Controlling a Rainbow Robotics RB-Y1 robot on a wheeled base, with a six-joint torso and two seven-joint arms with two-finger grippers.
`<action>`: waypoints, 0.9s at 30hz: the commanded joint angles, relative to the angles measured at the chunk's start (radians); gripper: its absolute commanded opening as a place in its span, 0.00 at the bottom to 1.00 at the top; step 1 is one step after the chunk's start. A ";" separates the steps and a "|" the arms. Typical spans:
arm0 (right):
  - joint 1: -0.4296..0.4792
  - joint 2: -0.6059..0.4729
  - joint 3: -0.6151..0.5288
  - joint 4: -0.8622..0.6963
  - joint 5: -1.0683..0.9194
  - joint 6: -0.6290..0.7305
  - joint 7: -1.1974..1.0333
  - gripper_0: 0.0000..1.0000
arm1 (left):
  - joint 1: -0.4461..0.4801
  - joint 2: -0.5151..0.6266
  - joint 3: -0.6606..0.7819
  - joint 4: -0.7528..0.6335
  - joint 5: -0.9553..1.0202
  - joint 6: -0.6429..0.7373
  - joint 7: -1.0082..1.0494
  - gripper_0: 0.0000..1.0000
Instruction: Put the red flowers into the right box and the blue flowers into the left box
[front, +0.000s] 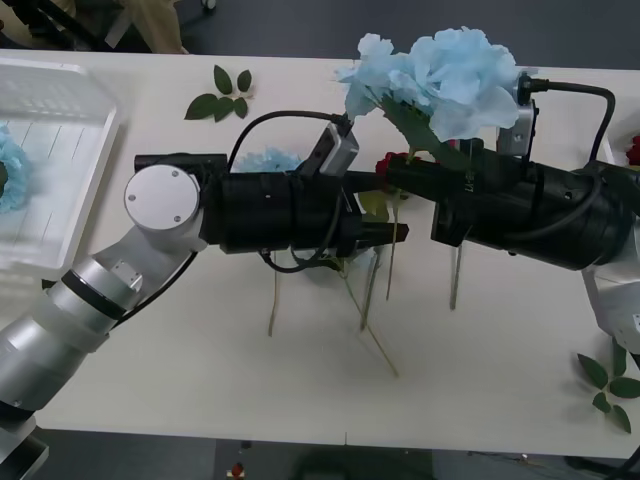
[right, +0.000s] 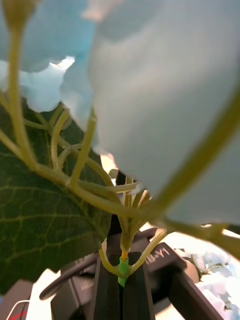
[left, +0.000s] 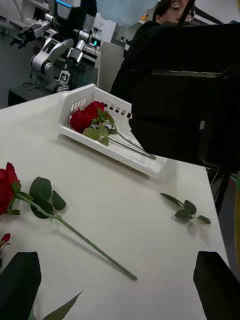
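Blue flowers (front: 455, 75) raised, pinched in right tool (right: 121, 280).

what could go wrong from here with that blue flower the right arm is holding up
1. The right gripper pinches only the thin stem of the blue flower, so the heavy head could swing or slip out.
2. The left box lies beyond the left gripper, whose arm crosses the path; a carry over could clip it.
3. Red roses lie loose on the table below and could get dragged.
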 joint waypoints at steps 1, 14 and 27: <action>-0.045 0.020 0.017 -0.030 0.007 -0.034 0.015 0.00 | -0.023 -0.001 -0.002 -0.015 0.016 -0.009 -0.007 0.89; -0.048 0.031 -0.046 0.010 0.009 0.007 0.015 0.00 | 0.029 0.051 0.292 -0.015 -0.107 0.261 -0.023 0.90; -0.050 0.017 -0.075 0.021 0.001 0.032 0.015 0.00 | 0.060 0.051 0.311 -0.013 0.040 0.409 -0.007 0.90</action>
